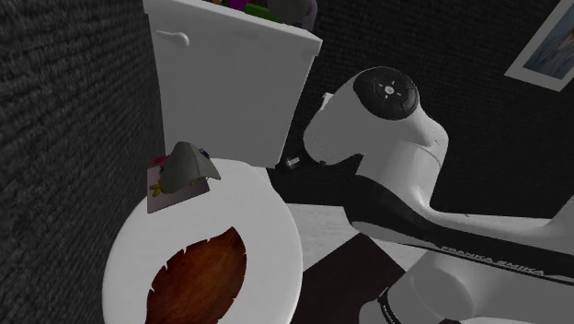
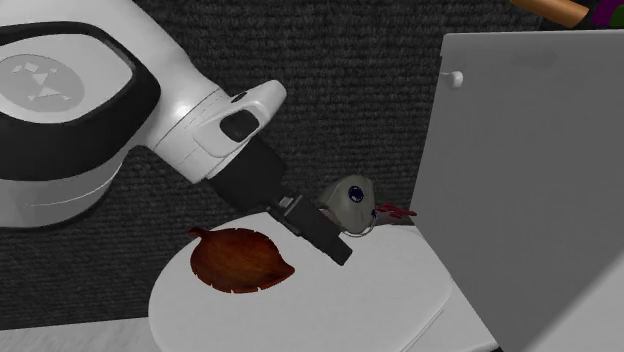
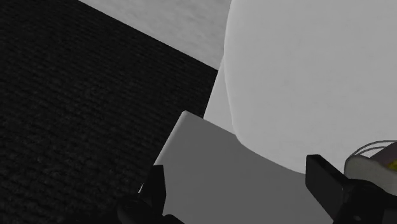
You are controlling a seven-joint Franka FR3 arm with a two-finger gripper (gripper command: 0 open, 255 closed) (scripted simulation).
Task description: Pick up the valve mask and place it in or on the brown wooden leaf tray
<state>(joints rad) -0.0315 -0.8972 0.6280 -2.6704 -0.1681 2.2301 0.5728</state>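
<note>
The valve mask is a grey domed cup with a dark valve. It sits on a flat card at the back of a white toilet lid, near the tank. The brown leaf tray lies on the lid's front half. In the second exterior view my black gripper hangs low over the lid, between the leaf tray and the mask. In the wrist view the gripper is open with nothing between its fingers; the mask's edge shows just outside one finger.
The white toilet tank rises right behind the mask, with coloured items on top. A dark rough wall flanks the toilet. My arm's white links fill the shoulder view's right. The grey tank lies ahead of the gripper beside the lid's rim.
</note>
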